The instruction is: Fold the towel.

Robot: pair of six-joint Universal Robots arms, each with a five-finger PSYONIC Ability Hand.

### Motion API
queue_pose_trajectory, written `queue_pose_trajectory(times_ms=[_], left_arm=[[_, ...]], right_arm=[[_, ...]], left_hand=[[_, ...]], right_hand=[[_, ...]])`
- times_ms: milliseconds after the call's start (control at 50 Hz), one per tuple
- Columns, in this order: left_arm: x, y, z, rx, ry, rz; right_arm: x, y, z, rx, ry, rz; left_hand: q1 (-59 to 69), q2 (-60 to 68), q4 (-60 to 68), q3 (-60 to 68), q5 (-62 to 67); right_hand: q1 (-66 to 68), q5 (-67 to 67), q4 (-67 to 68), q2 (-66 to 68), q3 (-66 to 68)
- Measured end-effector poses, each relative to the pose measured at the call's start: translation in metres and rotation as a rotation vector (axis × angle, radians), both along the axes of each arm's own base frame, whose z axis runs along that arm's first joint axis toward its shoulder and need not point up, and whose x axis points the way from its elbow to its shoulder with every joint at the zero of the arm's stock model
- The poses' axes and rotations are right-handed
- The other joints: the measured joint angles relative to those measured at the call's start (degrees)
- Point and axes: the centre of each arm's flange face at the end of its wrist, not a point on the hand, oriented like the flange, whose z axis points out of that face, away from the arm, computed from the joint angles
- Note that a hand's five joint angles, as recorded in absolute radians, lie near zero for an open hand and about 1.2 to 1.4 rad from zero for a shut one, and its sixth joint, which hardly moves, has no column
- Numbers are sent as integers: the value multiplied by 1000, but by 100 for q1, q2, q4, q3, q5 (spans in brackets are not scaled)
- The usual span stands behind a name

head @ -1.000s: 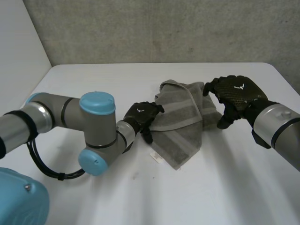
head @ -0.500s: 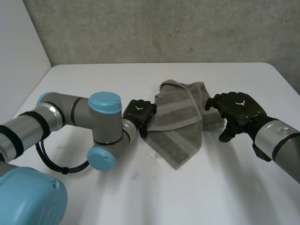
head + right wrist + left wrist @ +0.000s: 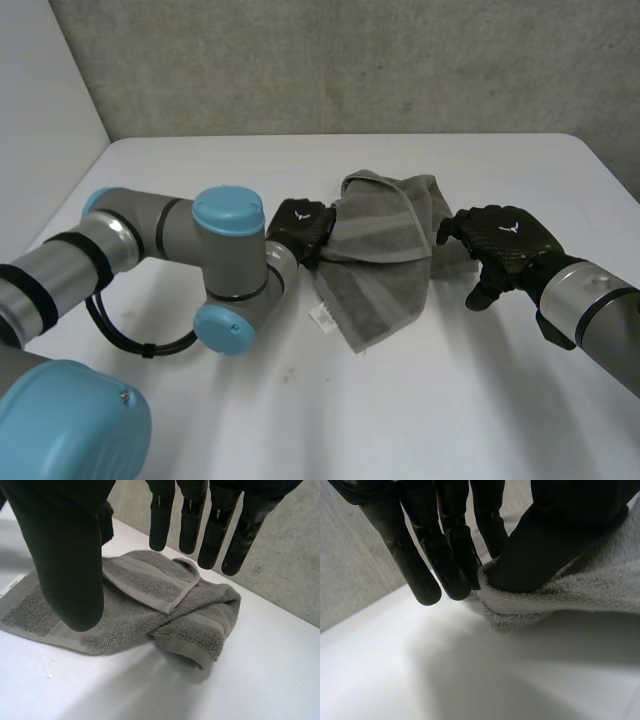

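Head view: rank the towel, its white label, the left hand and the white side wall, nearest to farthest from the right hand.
1. The towel, just beside the right hand.
2. The white label and the left hand, at the towel's far edge: too close to call.
3. The white side wall, far off at left.

Left robot hand [image 3: 300, 228] apparently pinching, right robot hand [image 3: 505, 245] spread (hovering).

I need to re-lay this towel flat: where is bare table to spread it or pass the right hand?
Bare table lies on the robot's side of the towel, and beyond it up to the wall. Crowded: the towel's left edge, pinched by the left hand, and its right side, where the open right hand hovers close by.
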Motion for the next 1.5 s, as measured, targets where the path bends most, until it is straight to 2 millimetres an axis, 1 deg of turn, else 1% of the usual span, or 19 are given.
queue_pose_trajectory(times_ms=[200, 320, 420, 540, 620, 800, 820, 840, 860, 880, 900, 920, 980, 1120, 1140, 1220, 1300, 1420, 1500], left_arm=[[4, 13, 63, -99, 68, -1], [23, 36, 119, -160, 112, 9], [51, 70, 167, -208, 149, 9], [72, 99, 196, -250, 179, 1], [91, 131, 221, -300, 215, -29], [112, 164, 247, -373, 266, -63], [112, 164, 247, -373, 266, -63], [114, 165, 250, -383, 271, -60], [115, 164, 251, -386, 272, -57], [116, 163, 252, -390, 274, -51], [116, 163, 252, -390, 274, -51], [120, 156, 254, -404, 275, -25], [126, 143, 257, -422, 274, 16], [159, 79, 256, -486, 251, 177], [159, 79, 256, -486, 251, 177], [170, 42, 236, -458, 219, 216], [170, 20, 209, -391, 187, 224], [164, -4, 146, -224, 123, 225], [161, -8, 110, -129, 85, 222]], right_arm=[[-6, -14, 0, -15, -4, -28], [-16, -48, 2, -18, -38, -89], [-15, -87, -6, 60, -120, -122], [-8, -104, -16, 127, -166, -113], [29, -114, -45, 259, -222, -22], [100, -87, -75, 330, -261, 112], [100, -87, -75, 330, -261, 112], [108, -85, -76, 319, -261, 113], [110, -84, -75, 313, -260, 111], [111, -84, -74, 301, -258, 108], [111, -84, -74, 301, -258, 108], [113, -86, -59, 240, -255, 94], [108, -90, -33, 149, -253, 76], [59, -93, 67, -194, -219, 9], [59, -93, 67, -194, -219, 9], [40, -70, 91, -282, -144, 8], [32, -34, 83, -250, -33, 42], [45, 36, 34, -124, 191, 212], [59, 75, 0, -62, 322, 337]], left_hand=[[62, 145, 154, 152, 116], [63, 147, 163, 158, 116], [63, 148, 165, 160, 135], [63, 153, 166, 161, 135], [92, 155, 166, 161, 135], [92, 160, 166, 165, 135], [92, 160, 166, 165, 135], [92, 160, 166, 165, 135], [92, 160, 166, 165, 135], [92, 160, 167, 165, 134], [92, 160, 167, 165, 134], [92, 160, 167, 165, 135], [92, 160, 167, 165, 135], [92, 161, 167, 168, 135], [92, 161, 167, 168, 135], [92, 161, 167, 168, 135], [92, 161, 167, 168, 134], [130, 161, 168, 168, 167], [142, 161, 168, 168, 167]], right_hand=[[-407, -366, -437, -422, -433], [-1195, -1189, -1292, -1379, -1418], [-1221, -1213, -1307, -1418, -1452], [-1221, -1218, -1307, -1418, -1452], [-1221, -1220, -1308, -1418, -1452], [-948, -894, -969, -1047, -1056], [-948, -894, -969, -1047, -1056], [1396, 1379, 1413, 1521, 1401], [1396, 1379, 1413, 1521, 1401], [2587, 2789, 2819, 2927, 2879], [2587, 2789, 2819, 2927, 2879], [3155, 3768, 3885, 3917, 3914], [3155, 3911, 4142, 4023, 4094], [3155, 3960, 4203, 4023, 4101], [3155, 3960, 4203, 4023, 4101], [3155, 3984, 4207, 4023, 4137], [3155, 3994, 4210, 4023, 4139], [3141, 4003, 4203, 3995, 4129], [2049, 2893, 2731, 2638, 2699]])
